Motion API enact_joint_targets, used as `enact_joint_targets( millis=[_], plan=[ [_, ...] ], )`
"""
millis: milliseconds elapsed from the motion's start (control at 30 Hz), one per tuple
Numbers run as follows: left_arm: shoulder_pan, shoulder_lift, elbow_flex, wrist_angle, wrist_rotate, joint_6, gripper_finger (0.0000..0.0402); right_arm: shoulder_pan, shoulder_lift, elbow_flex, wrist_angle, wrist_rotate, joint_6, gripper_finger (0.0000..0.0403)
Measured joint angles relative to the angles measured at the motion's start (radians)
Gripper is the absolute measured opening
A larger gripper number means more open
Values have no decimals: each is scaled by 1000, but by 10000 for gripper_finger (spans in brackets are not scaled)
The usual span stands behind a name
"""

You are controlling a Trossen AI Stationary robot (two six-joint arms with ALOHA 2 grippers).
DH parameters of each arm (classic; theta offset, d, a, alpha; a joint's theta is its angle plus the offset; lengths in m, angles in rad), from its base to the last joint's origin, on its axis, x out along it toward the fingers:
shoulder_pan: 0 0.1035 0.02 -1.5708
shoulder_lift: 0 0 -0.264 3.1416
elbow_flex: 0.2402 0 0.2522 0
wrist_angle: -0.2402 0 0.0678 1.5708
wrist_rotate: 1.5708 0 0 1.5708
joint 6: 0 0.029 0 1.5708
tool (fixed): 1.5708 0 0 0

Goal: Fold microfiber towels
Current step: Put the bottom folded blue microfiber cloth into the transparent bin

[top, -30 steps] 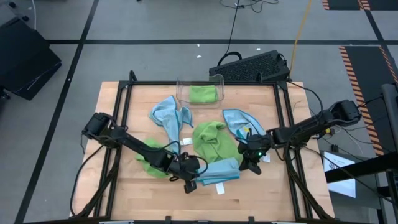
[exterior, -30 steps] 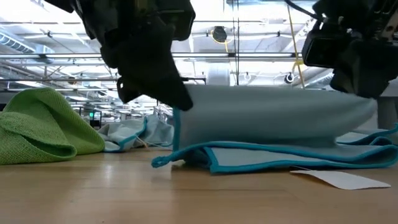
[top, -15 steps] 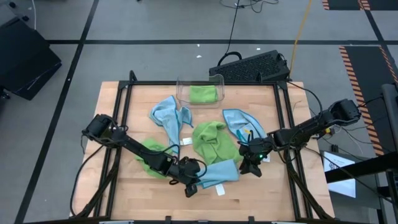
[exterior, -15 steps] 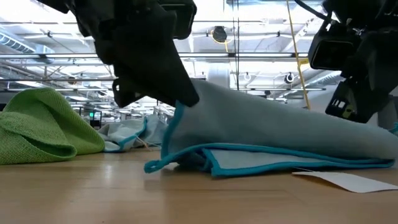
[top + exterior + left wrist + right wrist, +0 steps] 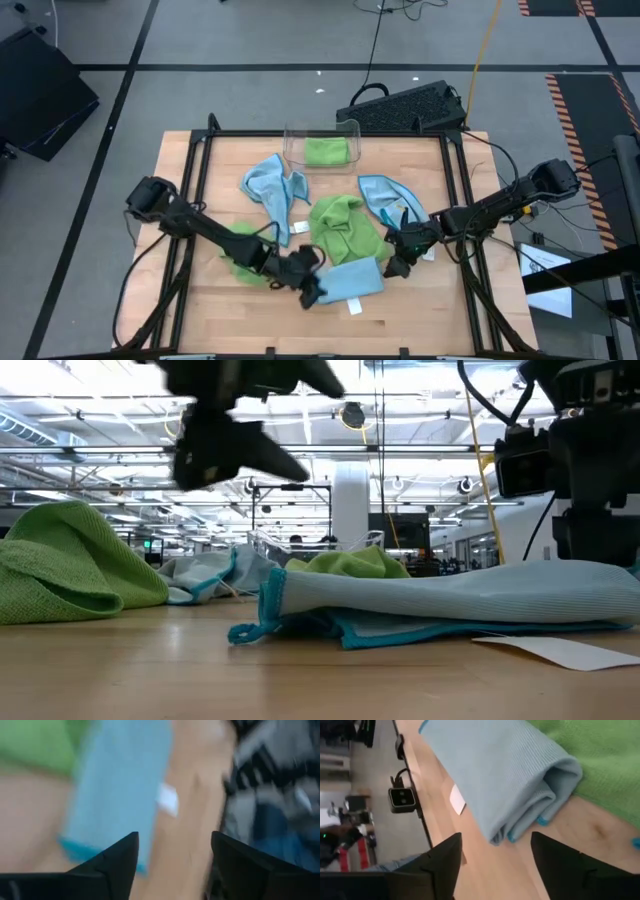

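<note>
Pale blue, the folded towel [image 5: 349, 280] lies flat near the front of the wooden table [image 5: 420, 315], a white tag [image 5: 353, 306] beside it. Left gripper [image 5: 311, 288] sits at one end of it, right gripper [image 5: 391, 266] at the other; both have fingers spread apart, holding nothing. Green towels [image 5: 344, 228] and more blue ones [image 5: 270, 187] lie scattered behind, and one green cloth sits in a clear bin [image 5: 322, 147]. Beyond the table, grey floor and a black case. Left wrist view is too blurred to read detail.

Bare table [image 5: 420, 310] lies along the near edge; crumpled towels [image 5: 340, 228] crowd the middle.
</note>
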Motion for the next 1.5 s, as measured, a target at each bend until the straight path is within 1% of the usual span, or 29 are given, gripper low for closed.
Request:
enact_joint_targets(
  millis=[67,100,167,233,367,467,533,700,767,833,867,933,967,1033,1100,1167,1333,1433,1500],
  plan=[
    [27,-11,0,25,-90,39,269,0,0,0,-2,1,30,253],
    [41,-11,3,35,-112,67,276,0,0,0,-5,1,44,262],
    [75,-6,2,20,-110,119,293,0,0,0,-14,1,58,282],
    [113,24,2,26,-61,146,310,0,0,-4,-8,-2,64,299],
    [173,76,0,32,85,191,339,0,0,-24,-3,-6,115,320],
    [194,103,0,10,151,164,342,0,0,-50,7,16,144,330],
    [198,121,0,15,163,131,334,-2,0,-72,5,52,163,336],
    [189,139,1,61,158,85,291,-14,21,-121,95,63,210,345],
    [190,141,2,95,174,27,269,-14,36,-125,135,67,246,345],
    [183,121,36,77,186,-2,240,-14,59,-112,149,76,287,344],
    [174,116,77,67,177,11,223,-14,70,-99,150,75,291,344],
    [138,116,168,25,108,71,184,-13,103,-80,152,79,280,344],
    [117,130,208,-8,70,106,164,-13,123,-71,153,77,266,344],
    [83,183,270,-20,7,174,126,-15,153,-63,177,69,241,344],
    [75,247,307,-41,-4,197,94,-15,182,-63,212,66,234,343],
    [87,311,347,-39,12,198,68,-15,195,-64,235,63,212,343],
    [118,388,380,-50,63,125,24,-15,222,-64,266,65,158,343],
    [136,386,378,-64,63,133,6,-15,244,-64,284,70,130,343],
    [145,379,377,-101,60,149,4,-15,270,-64,323,69,121,343]
  ],
)
